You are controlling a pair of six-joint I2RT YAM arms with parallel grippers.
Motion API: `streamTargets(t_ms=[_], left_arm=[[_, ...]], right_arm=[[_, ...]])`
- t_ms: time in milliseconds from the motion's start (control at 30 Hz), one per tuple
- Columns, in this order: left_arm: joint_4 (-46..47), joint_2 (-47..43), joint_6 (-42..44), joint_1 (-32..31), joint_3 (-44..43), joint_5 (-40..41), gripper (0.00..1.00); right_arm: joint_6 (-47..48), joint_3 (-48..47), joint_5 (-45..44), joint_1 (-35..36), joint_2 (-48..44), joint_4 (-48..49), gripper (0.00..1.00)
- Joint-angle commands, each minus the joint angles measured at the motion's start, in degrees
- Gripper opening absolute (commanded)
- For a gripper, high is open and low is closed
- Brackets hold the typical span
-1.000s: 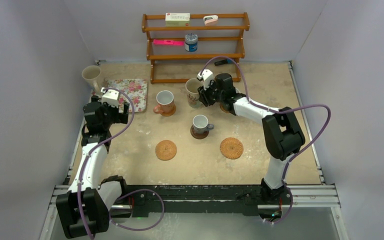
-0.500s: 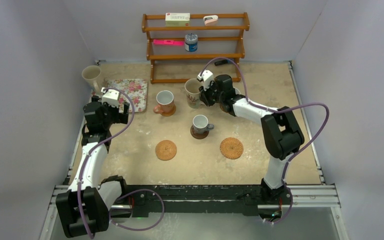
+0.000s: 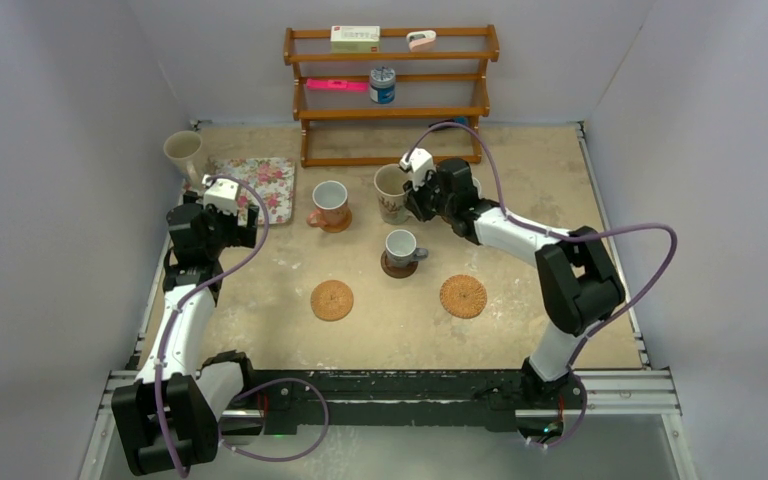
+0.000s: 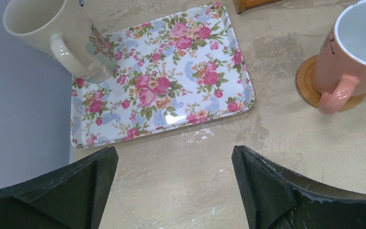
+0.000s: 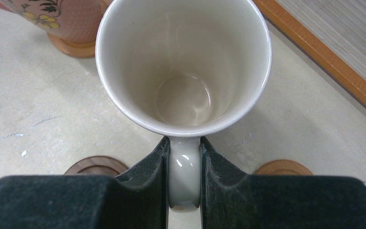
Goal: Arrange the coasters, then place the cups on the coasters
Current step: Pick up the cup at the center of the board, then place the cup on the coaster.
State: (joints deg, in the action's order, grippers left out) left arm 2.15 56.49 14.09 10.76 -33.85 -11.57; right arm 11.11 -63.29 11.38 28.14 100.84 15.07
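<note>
My right gripper (image 5: 185, 177) is shut on the handle (image 5: 185, 167) of a large cream cup (image 5: 183, 62), which stands upright at the back centre (image 3: 391, 192) with the right gripper (image 3: 410, 198) beside it. An orange-brown cup (image 3: 330, 202) sits on a tan coaster (image 3: 338, 224). A small grey-white cup (image 3: 400, 245) sits on a dark brown coaster (image 3: 396, 267). Two woven coasters (image 3: 331, 299) (image 3: 462, 296) lie bare. Another cream cup (image 4: 52, 36) stands at the far left. My left gripper (image 4: 174, 157) is open over bare table.
A floral tray (image 4: 167, 76) lies ahead of the left gripper, touching the left cream cup. A wooden shelf (image 3: 390, 90) with a tin can (image 3: 382, 85) lines the back wall. Below the held cup, a smooth tan coaster (image 5: 284, 167) shows at its right.
The right gripper has shut on the cream cup's handle, and the cup has shifted slightly towards the front with it. The left arm has not moved.
</note>
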Motion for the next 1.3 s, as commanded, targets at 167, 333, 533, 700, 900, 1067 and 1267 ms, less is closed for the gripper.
streamTargets(t_ms=[167, 333, 533, 700, 900, 1067, 1267], left_arm=[[2.8, -0.2, -0.4, 0.3, 0.5, 0.6, 1.00], [4.3, -1.3, -0.8, 0.3, 1.5, 1.7, 1.00], [4.6, -1.4, -0.9, 0.3, 1.8, 1.3, 1.00], [4.7, -1.1, -0.9, 0.3, 1.8, 1.3, 1.00], [5.3, -1.9, -0.8, 0.3, 2.5, 1.2, 1.00], [5.3, -2.0, -0.8, 0.3, 2.5, 1.0, 1.00], [5.3, -2.4, -0.7, 0.3, 2.6, 1.1, 1.00]], right_arm=[[0.0, 0.1, -1.0, 0.3, -9.5, 7.8, 0.00], [0.9, 0.4, -1.2, 0.3, -12.1, 7.6, 0.00], [2.4, 0.2, -1.7, 0.2, -16.0, 5.5, 0.00], [3.4, -0.9, -1.4, 0.0, -20.4, 1.6, 0.00], [3.8, -2.2, -1.4, -0.2, -25.8, -4.3, 0.00], [3.7, -1.6, -1.7, -0.5, -30.9, -9.4, 0.00], [3.6, 3.0, -2.9, -1.2, -39.0, -12.7, 0.00]])
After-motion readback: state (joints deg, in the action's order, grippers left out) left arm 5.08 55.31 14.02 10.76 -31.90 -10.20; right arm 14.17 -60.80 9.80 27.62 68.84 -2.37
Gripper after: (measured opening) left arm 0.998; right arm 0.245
